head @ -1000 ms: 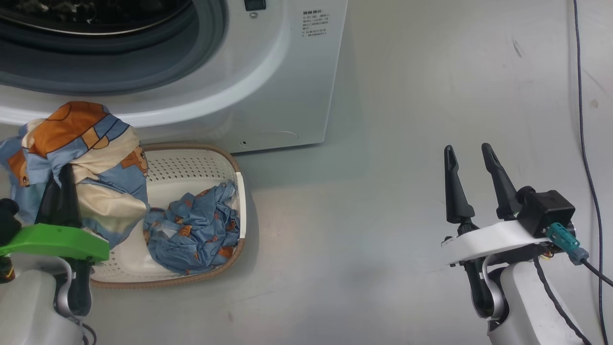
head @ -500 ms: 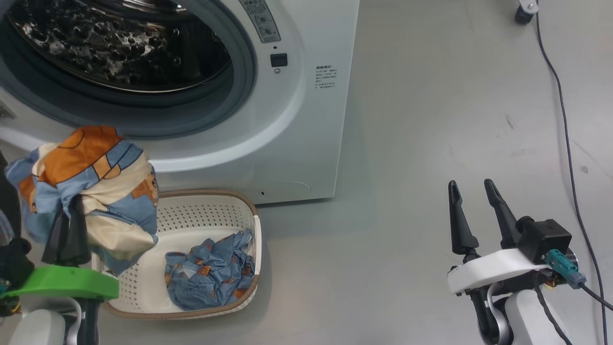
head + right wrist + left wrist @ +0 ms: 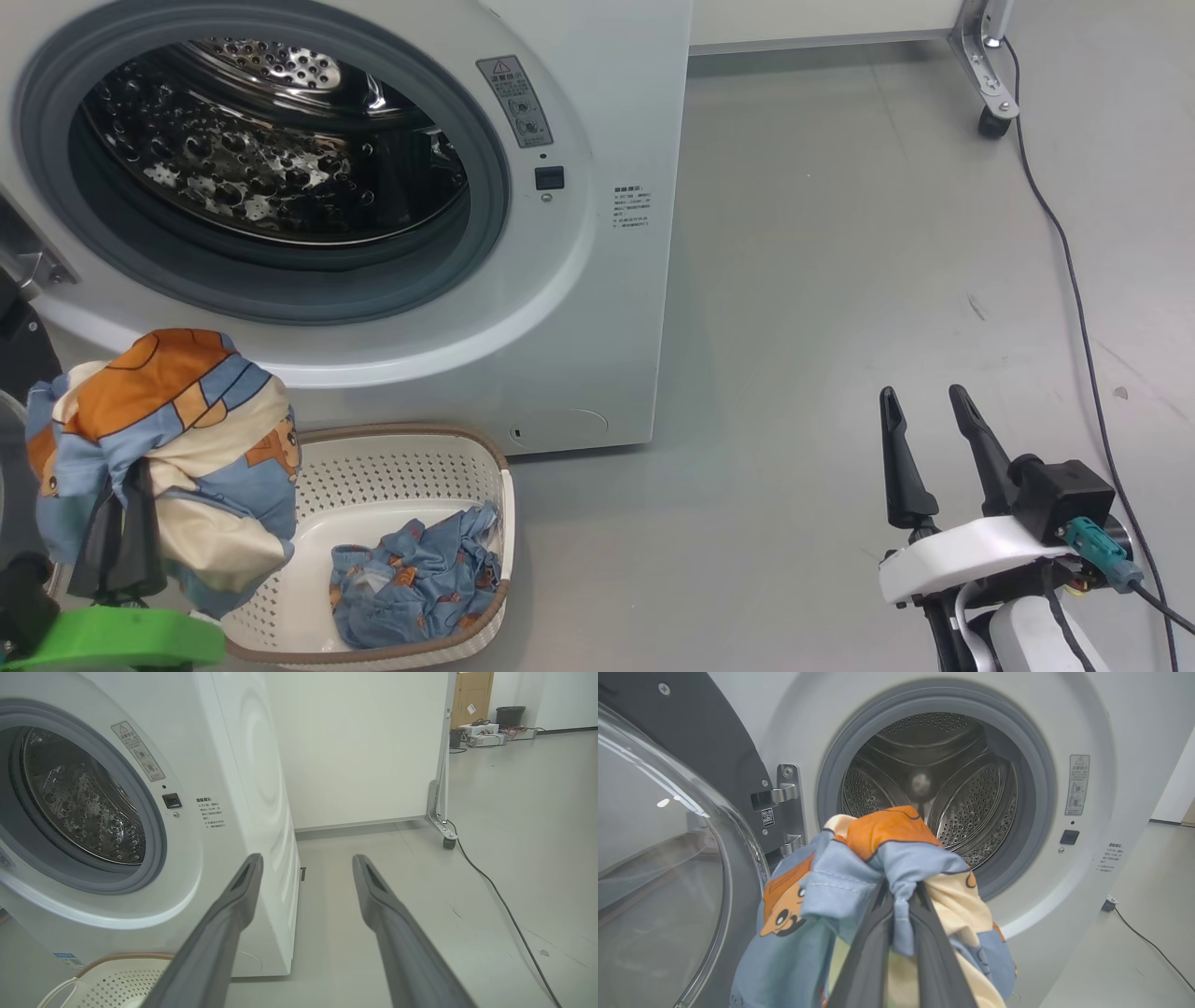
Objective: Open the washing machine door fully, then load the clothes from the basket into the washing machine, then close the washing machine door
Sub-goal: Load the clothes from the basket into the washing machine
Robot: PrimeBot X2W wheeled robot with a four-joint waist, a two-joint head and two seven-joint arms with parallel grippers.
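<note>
The washing machine [image 3: 607,308] stands with its steel drum [image 3: 271,159] bare. The washing machine door [image 3: 658,858] is swung wide to the left on its hinge. My left gripper [image 3: 901,889] is shut on the light blue garment with orange and cream patches [image 3: 882,851]. It holds the bunched garment [image 3: 177,439] in the air in front of the opening and below it, left of the basket [image 3: 411,441]. A second piece of the clothes, blue with orange prints [image 3: 415,583], lies in the basket. My right gripper [image 3: 921,392] hangs open over bare floor to the right, its fingers [image 3: 233,905] holding nothing.
A dark cable [image 3: 1074,280] runs along the floor at the far right, past a caster [image 3: 988,121] under a white partition [image 3: 364,746]. Grey floor [image 3: 794,327] spreads to the right of the machine. Boxes and a bin [image 3: 509,716] stand far back.
The head camera has tilted up, so the whole picture has slid down and the drum has come into view. The left gripper still holds the garment; the right stays open.
</note>
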